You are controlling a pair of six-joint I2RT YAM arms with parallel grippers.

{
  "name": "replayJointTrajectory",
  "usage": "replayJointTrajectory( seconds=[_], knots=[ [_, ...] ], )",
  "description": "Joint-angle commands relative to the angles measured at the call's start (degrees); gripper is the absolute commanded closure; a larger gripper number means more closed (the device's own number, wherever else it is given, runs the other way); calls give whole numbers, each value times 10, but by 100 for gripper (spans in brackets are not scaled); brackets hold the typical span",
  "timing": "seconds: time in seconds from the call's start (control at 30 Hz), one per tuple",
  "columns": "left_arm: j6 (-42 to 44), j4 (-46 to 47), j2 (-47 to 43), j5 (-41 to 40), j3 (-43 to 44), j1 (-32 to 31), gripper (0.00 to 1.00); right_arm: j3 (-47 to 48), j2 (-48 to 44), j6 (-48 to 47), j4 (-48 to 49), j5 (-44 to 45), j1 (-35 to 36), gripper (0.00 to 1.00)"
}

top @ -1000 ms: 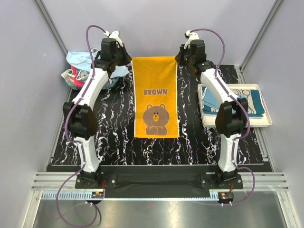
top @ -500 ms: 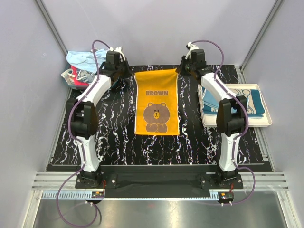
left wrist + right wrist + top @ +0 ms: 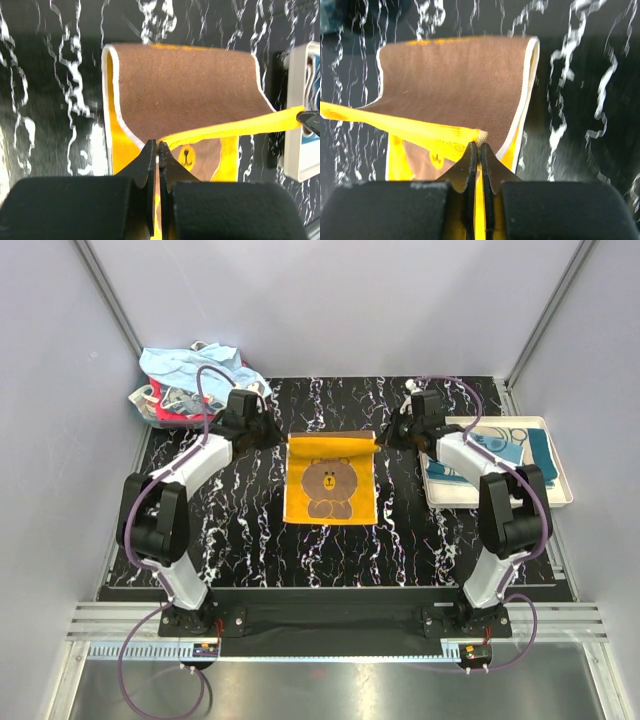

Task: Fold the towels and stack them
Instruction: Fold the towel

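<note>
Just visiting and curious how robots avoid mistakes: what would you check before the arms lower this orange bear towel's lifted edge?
1. Left gripper shut on a corner of the orange-yellow bear towel: ok.
2. Right gripper shut on the other corner: ok.
3. Lifted edge taut and level between them: ok.
4. Towel's near part flat on the black marbled table: ok.
5. Lifted edge above the near edge: not ok, not yet there.
</note>
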Motion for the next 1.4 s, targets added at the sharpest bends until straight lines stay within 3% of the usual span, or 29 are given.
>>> replayJointTrajectory(
  seconds=[0.0, 0.73, 1.37],
  knots=[
    [-14, 32, -48, -23, -32, -3, 100, -35, -53, 23, 36, -13, 1, 100],
    [-3, 42, -165, -33, -201, -35, 100, -226, -184, 48, 78, 22, 60, 100],
    [3, 35, -222, -60, -248, -65, 100, -275, -241, 55, 87, 35, 78, 100]
  ],
)
